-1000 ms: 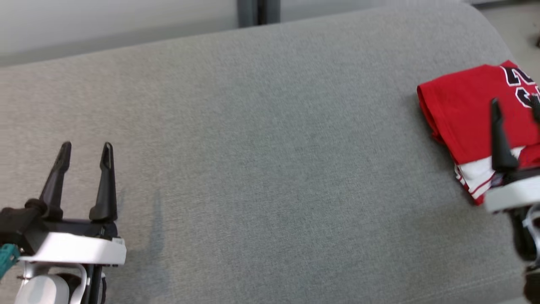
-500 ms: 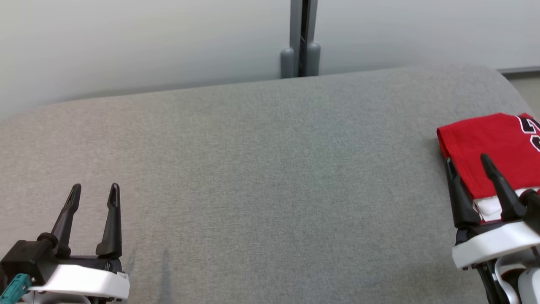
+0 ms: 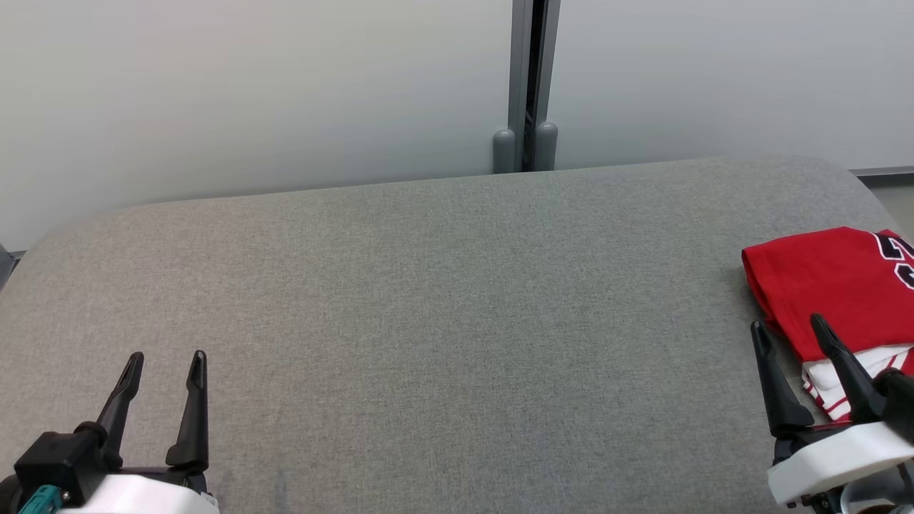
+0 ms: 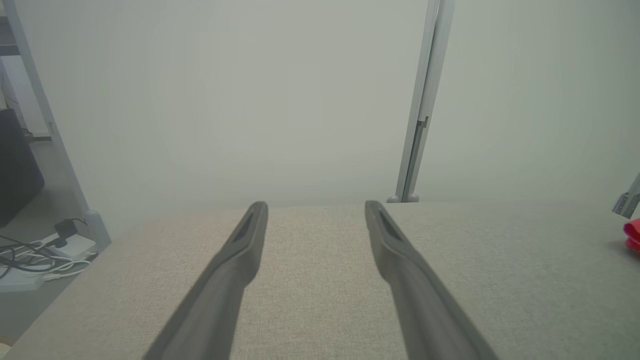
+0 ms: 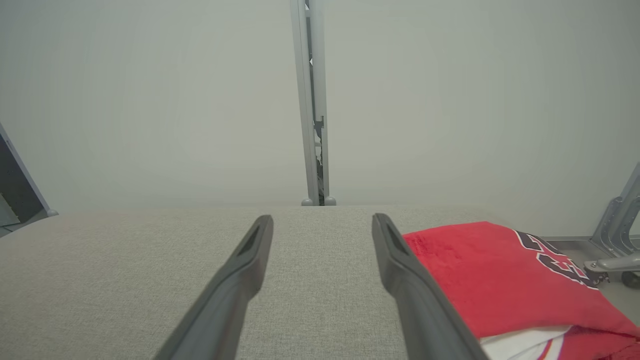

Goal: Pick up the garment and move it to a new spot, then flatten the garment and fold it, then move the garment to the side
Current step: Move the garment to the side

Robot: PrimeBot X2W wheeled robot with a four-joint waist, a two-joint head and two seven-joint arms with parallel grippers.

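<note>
1. The right gripper (image 3: 787,323) has its two long dark fingers spread wide and holds nothing; it sits at the near left corner of the folded red jersey-style garment with black-and-white lettering and white trim (image 3: 821,285). In the head view its right-hand finger crosses the white hem, and whether it touches the cloth cannot be told
2. If that finger is in contact, drawing the arm away could snag the hem and drag the top layer, opening the fold
3. The garment lies at the far right end of the grey fabric-covered bench (image 3: 457,321), close to the rounded edge, with part of it running out of the head view. A sideways nudge from the gripper would likely push it towards that edge, and soft cloth slides readily on such a surface
4. The layers look loose on the near side where the white shows, so a light brush could spoil the flat stack
5. The left gripper (image 3: 167,355), equally wide open and empty, hovers over the bench's left end, well apart from the garment; it seems a hazard only if swung across
</note>
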